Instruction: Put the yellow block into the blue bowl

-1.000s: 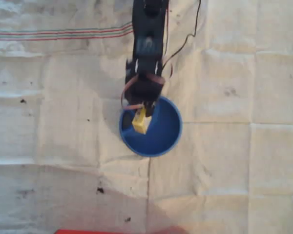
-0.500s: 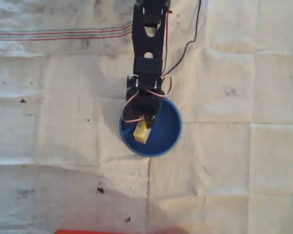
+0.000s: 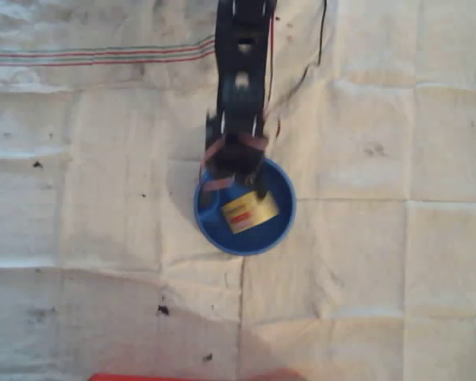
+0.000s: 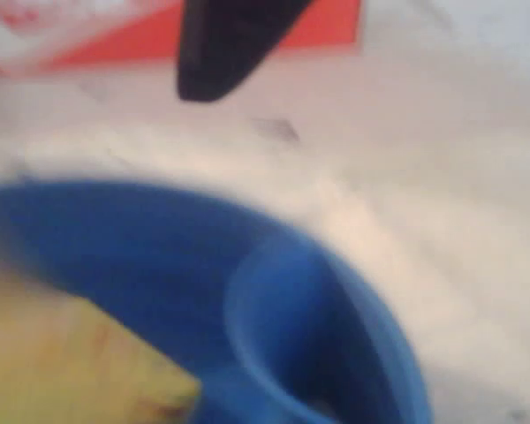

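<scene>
Creased off-white cloth [image 3: 365, 262], crossed by fold lines and by thin red and dark stripes near the top left of the overhead view, covers the whole table. Overhead view: the gripper [image 3: 250, 189] hangs above the far part of the blue bowl [image 3: 279, 230], and its fingers hold nothing; how far the jaws stand apart cannot be told, since the black arm [image 3: 240, 79] hides them from above. Wrist view: one dark finger [image 4: 225, 44] reaches in from the top edge, blurred, well apart from the yellow surface below it. Just beyond the fingertips, the yellow block [image 3: 250, 212] lies flat inside the bowl, close to its middle, with a red printed mark facing up; in the wrist view the block appears as a blurred yellow mass at the lower left [image 4: 71, 362], with the bowl's blue inside showing between it and the wall [image 4: 159, 265]. A smaller round rim shows inside the bowl at its left side in the overhead view. Thin cables [image 3: 222, 159] loop around the wrist above the bowl's far rim. Small dark specks [image 3: 163, 309] dot the cloth to the lower left, and a red strip [image 3: 166, 377] lies along the bottom edge of the overhead view.
</scene>
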You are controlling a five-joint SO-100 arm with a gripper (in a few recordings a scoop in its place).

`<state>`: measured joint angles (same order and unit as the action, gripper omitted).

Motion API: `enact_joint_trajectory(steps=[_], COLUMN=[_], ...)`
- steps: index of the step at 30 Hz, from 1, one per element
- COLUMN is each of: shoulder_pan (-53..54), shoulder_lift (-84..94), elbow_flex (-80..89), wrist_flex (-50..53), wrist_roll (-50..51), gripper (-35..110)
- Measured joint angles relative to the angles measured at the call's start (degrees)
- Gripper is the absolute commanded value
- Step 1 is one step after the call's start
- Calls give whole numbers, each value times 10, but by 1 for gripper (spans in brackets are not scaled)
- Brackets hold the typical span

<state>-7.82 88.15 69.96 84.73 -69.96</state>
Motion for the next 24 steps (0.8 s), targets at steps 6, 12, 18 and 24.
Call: enact_joint_trajectory(steps=[6,12,18,24], shoulder_pan=[-24,-62,-119,-209], shoulder_lift=[122,235,358,585], elbow_flex=[0,0,13,175], wrist_flex=[91,168,200,195], wrist_roll=[49,130,245,392], gripper=[2,1,0,0])
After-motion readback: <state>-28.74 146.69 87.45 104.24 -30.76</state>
